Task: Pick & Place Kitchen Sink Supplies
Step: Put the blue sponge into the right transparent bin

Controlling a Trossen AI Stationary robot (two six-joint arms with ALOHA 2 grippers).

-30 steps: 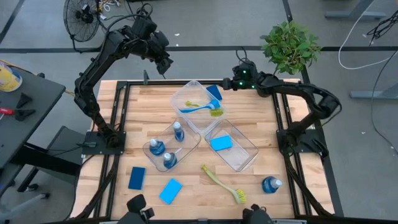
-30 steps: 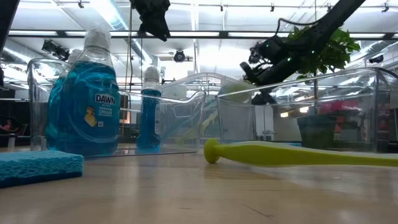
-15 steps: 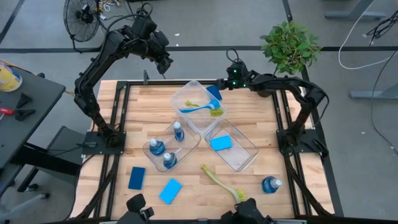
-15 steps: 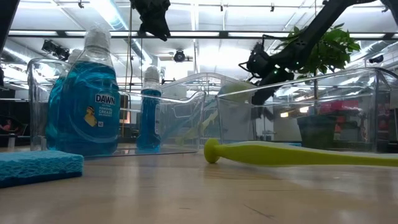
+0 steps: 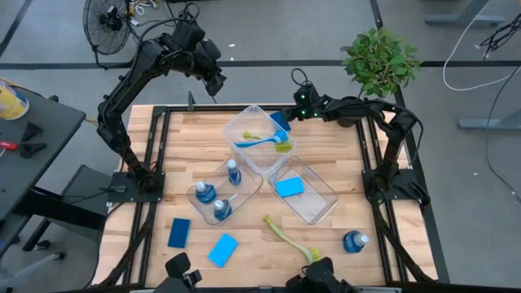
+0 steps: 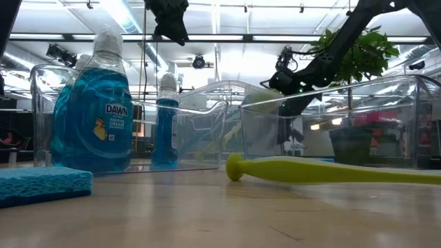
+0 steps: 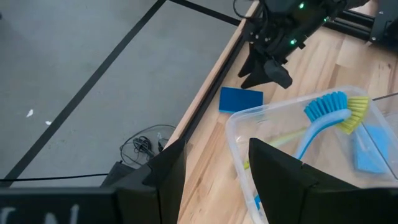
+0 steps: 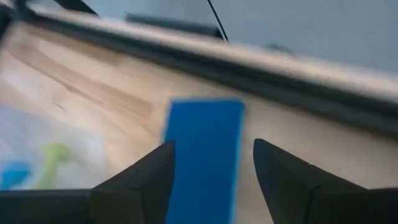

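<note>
Right gripper [image 5: 286, 116] low over the far edge of the light wooden table [image 5: 187, 138], fingers spread, lined up over a flat dark-blue rectangular sponge [image 5: 281, 121] and not yet pinching it. In the right wrist view the same sponge [image 8: 204, 155] showing between the two dark fingers [image 8: 134, 180]; from the left wrist view, seen lying flat on the wood [image 7: 240, 99] just outside a bin. Left gripper [image 5: 216, 85] raised high beyond the far left corner, fingers parted, holding nothing.

Just near of that sponge, a clear plastic bin [image 5: 234, 127] at the far centre, holding a blue long-handled dish brush [image 5: 262, 142] and a yellow-green long-handled dish brush [image 5: 252, 135]. Right of centre, a second clear bin [image 5: 319, 210] with a light-blue flat sponge [image 5: 289, 187] inside. Left of centre, a third clear bin [image 5: 247, 185] with three small clear bottles of blue liquid [image 5: 205, 193] standing in it.

Loose on the near part of the table: another dark-blue sponge [image 5: 179, 232] at near left, a light-blue sponge [image 5: 223, 249] just right of it, a second yellow-green brush [image 5: 290, 240] near centre, and one more blue-liquid bottle [image 5: 354, 241] standing at near right. Green potted plant [image 5: 379, 59] beyond the far right corner.
</note>
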